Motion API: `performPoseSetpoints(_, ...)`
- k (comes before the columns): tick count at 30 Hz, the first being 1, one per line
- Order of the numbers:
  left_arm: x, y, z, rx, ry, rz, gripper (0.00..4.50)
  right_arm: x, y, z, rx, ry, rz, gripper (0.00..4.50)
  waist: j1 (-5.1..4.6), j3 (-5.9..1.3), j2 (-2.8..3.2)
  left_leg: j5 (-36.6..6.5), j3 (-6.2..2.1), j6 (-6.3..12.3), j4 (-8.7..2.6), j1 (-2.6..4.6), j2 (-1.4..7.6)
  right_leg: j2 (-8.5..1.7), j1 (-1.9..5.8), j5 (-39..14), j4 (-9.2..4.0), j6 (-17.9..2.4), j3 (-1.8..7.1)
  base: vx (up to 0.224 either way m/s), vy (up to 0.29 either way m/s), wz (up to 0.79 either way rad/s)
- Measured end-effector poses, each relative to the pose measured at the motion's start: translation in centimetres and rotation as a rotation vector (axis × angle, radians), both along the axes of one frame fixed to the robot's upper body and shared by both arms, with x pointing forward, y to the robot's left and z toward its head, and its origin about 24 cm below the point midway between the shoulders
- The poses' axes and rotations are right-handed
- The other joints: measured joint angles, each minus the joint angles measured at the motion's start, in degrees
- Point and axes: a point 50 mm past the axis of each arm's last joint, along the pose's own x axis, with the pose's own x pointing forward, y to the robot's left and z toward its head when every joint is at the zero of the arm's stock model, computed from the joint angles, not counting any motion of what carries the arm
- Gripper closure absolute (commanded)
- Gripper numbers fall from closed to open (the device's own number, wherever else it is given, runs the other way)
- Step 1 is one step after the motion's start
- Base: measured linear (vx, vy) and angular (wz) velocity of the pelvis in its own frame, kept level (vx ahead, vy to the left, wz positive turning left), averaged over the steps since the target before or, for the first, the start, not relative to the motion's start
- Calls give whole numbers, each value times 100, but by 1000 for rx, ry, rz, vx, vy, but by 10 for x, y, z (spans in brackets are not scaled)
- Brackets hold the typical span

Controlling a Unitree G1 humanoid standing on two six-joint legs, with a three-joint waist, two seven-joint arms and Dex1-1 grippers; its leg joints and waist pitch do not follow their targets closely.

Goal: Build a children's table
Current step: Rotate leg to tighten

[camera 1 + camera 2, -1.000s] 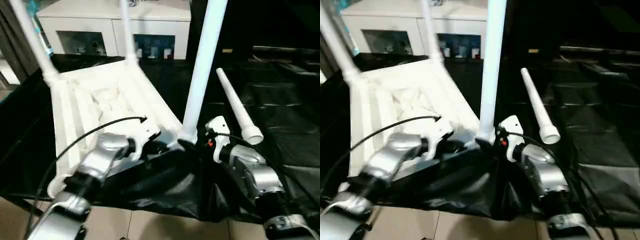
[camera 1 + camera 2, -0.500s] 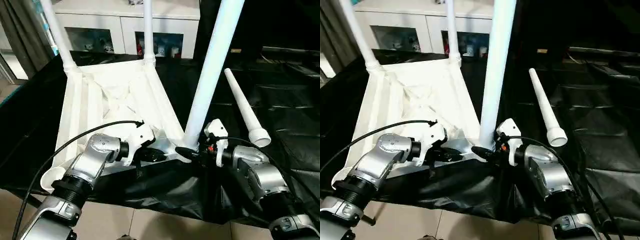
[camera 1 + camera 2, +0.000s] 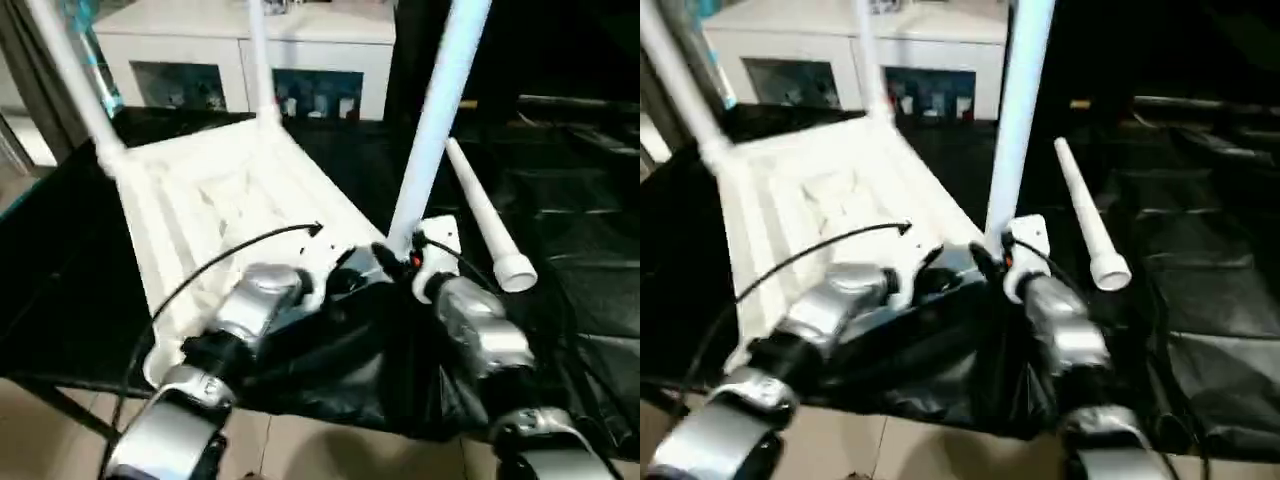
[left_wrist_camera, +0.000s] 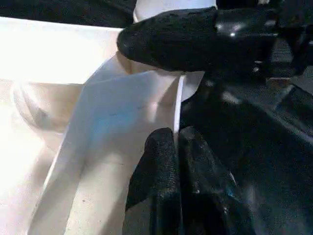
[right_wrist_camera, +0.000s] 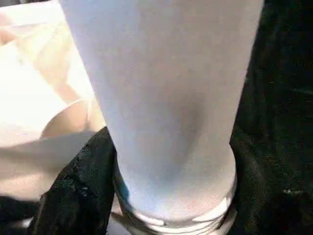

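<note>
Eye views: the table lies upside down on the black-covered desk, one loose leg beside it. Left wrist: left tool pinches the table's rim. Right wrist: right tool grips an upright leg.

Worktop under a crinkly black sheet. On it, upside-down white table, legs up, and one loose white leg lying beside.

head views motion-blurred; wrist pics glare on white plastic.
</note>
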Motion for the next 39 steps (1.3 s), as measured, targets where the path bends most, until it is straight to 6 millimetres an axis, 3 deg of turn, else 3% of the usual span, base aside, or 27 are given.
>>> performPoseSetpoints(2, 0, 0, 0, -1, -1, 3, 450, 1, 2, 0, 7, -3, -13, 101, -9, -3, 5, 1, -2, 1, -1, 0, 2, 1, 0, -3, 0, 5, -4, 0, 0, 0)
performPoseSetpoints(7, 4, 4, 1, 31, -40, 55, 450, 1, 8, -1, 45, -8, -8, 101, -91, 14, -36, 1, -2, 1, 2, 0, 2, 1, -4, 2, 1, -2, -4, 0, 0, 0)
performPoseSetpoints(10, 8, 3, 3, 50, -51, 101, 450, -3, 5, -3, 59, -13, -4, 101, -134, 29, -120, 1, -4, 0, -1, -2, 5, 1, -15, 3, 6, 2, -7, 0, 0, 0)
performPoseSetpoints(18, 24, -2, 11, 12, -98, 264, 450, -17, -25, -9, 63, -20, -111, 101, -154, 80, -214, 11, 6, 40, 0, -41, 4, 1, -70, 8, 0, 3, 3, 0, 0, 0)
performPoseSetpoints(19, 25, -1, 12, -16, -123, 290, 422, -17, -28, -8, 61, -26, -125, 101, -163, 97, -242, 11, 5, 41, -1, -52, 7, 4, -81, 8, 2, 3, 1, 0, 0, 0)
performPoseSetpoints(21, 26, 1, 16, -91, -116, 319, 422, -19, -29, -11, 58, -19, -138, 101, -155, 124, -287, 11, 3, 42, -1, -66, 13, 7, -96, 5, 8, 0, -5, 0, 0, 0)
performPoseSetpoints(23, 29, 1, 29, -157, -163, 320, 391, -21, -26, -14, 62, 1, -134, 101, -117, 134, -314, 11, 3, 43, 2, -80, 14, 7, -107, 4, 10, -1, -7, 0, 0, 0)
performPoseSetpoints(26, 32, 3, 47, -163, -267, 314, 382, -21, -15, -15, 67, 9, -102, 101, -46, 134, -359, 11, 3, 45, 11, -81, 15, 6, -106, 5, 12, -2, -7, 0, 0, 0)
performPoseSetpoints(27, 32, 7, 50, -142, -305, 322, 373, -21, -11, -15, 64, 10, -85, 101, -41, 136, -367, 11, 3, 45, 14, -80, 15, 5, -104, 5, 15, -2, -5, 0, 0, 0)
performPoseSetpoints(31, 28, 61, 50, -4, -387, 476, 330, -22, 1, -13, 42, 6, -37, 101, -41, 145, -381, 14, 4, 36, 19, -65, 16, 5, -100, 6, 36, -3, -1, 0, 0, 0)
performPoseSetpoints(35, 3, 135, 48, 171, -428, 705, 300, -23, 8, -12, 23, 4, 17, 101, -66, 146, -381, 7, 4, 4, 16, -59, 21, 7, -98, 5, 41, -3, -4, 0, 0, 0)
performPoseSetpoints(37, -12, 163, 50, 229, -441, 809, 294, -23, 9, -13, 10, 11, 21, 101, -28, 146, -382, 4, 4, -3, 17, -58, 21, 7, -93, 6, 39, -3, -3, 0, 0, 0)
performPoseSetpoints(39, -24, 179, 51, 293, -458, 863, 272, -22, 11, -12, 9, 11, 26, 101, 11, 146, -383, 4, 4, -3, 23, -55, 20, 6, -83, 6, 37, -3, -3, 0, 0, 0)
